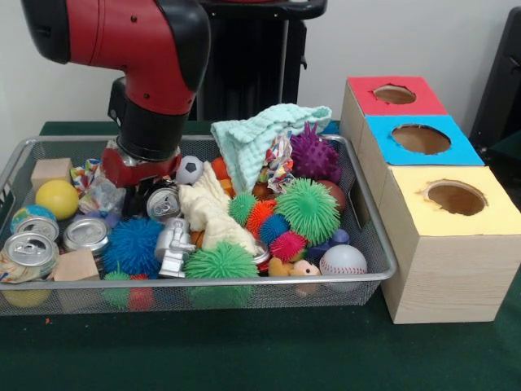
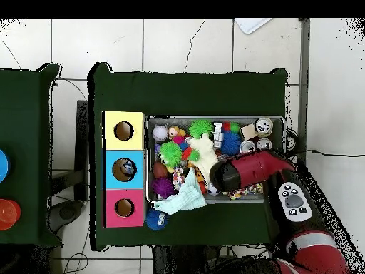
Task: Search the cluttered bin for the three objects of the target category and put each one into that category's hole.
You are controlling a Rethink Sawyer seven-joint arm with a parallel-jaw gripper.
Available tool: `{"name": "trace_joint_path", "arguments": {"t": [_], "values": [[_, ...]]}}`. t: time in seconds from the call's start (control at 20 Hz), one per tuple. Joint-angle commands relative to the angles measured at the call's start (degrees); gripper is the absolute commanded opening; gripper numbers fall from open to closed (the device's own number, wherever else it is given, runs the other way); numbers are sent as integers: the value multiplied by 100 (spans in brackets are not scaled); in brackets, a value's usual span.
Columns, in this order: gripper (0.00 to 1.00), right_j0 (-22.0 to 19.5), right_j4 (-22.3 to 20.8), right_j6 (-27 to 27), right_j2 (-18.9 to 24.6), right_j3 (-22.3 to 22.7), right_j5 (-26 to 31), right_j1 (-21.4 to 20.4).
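Note:
The bin (image 1: 383,262) is a silver wire-mesh basket full of toys; it also shows in the overhead view (image 2: 214,119). My gripper (image 1: 145,181) is down inside the bin's left-middle part in the front view, and the red and black wrist hides most of it. It stands over a silver can (image 1: 164,204). A crumpled see-through plastic thing (image 1: 102,197), possibly one bottle, lies just left of the gripper in the front view. No other bottle shows; the rest are hidden in the clutter. The red-topped hole (image 1: 395,94) is on the far box, right of the bin in the front view, and shows in the overhead view (image 2: 125,207).
A blue-topped hole (image 1: 421,138) and a yellow-topped hole (image 1: 456,197) sit nearer than the red one. In the bin are silver cans (image 1: 85,235), green (image 1: 308,210), blue (image 1: 134,244) and purple (image 1: 313,155) spiky balls, a teal cloth (image 1: 260,134), a baseball (image 1: 343,261) and wooden blocks (image 1: 75,265).

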Motion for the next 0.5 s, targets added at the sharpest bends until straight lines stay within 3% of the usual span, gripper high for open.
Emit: {"name": "trace_joint_path", "arguments": {"t": [0.05,0.45,0.5], "values": [[0,-101,207,487,-150,702,189,99],[0,-12,684,32,-228,1165,938,-703],[100,6,714,-53,-252,1161,979,-720]]}}
